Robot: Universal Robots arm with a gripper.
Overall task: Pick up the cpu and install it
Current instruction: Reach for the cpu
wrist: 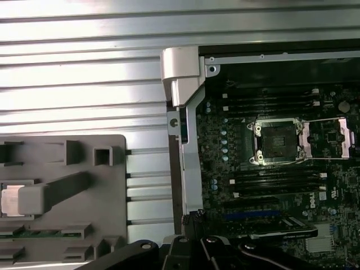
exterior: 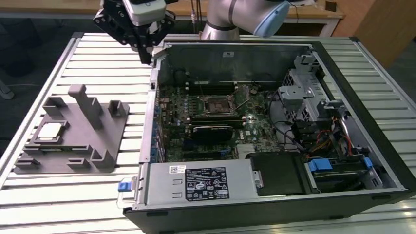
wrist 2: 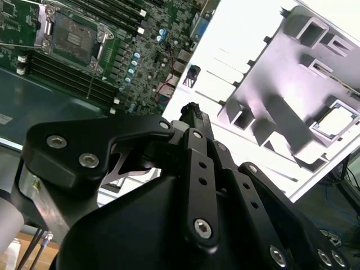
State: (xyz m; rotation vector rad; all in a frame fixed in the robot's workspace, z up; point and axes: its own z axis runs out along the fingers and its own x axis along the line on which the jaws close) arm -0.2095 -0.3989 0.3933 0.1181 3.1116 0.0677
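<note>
Pincer (wrist 2: 193, 114) closed, holding nothing, hangs near a corner of the computer case (exterior: 260, 214) — cpu (exterior: 50, 130) rests in the grey fixture (exterior: 107, 141) on the tabletop (exterior: 97, 53).

Gripper (exterior: 146, 58) points downward, hanging just above the far corner of the computer case (exterior: 227, 66) on the exterior view's left, over its side wall. Fingertips (wrist 2: 194, 115) pressed together, nothing between them. Silver arm (exterior: 224, 19), pale blue joint cap, stands behind the case's far wall.
</note>
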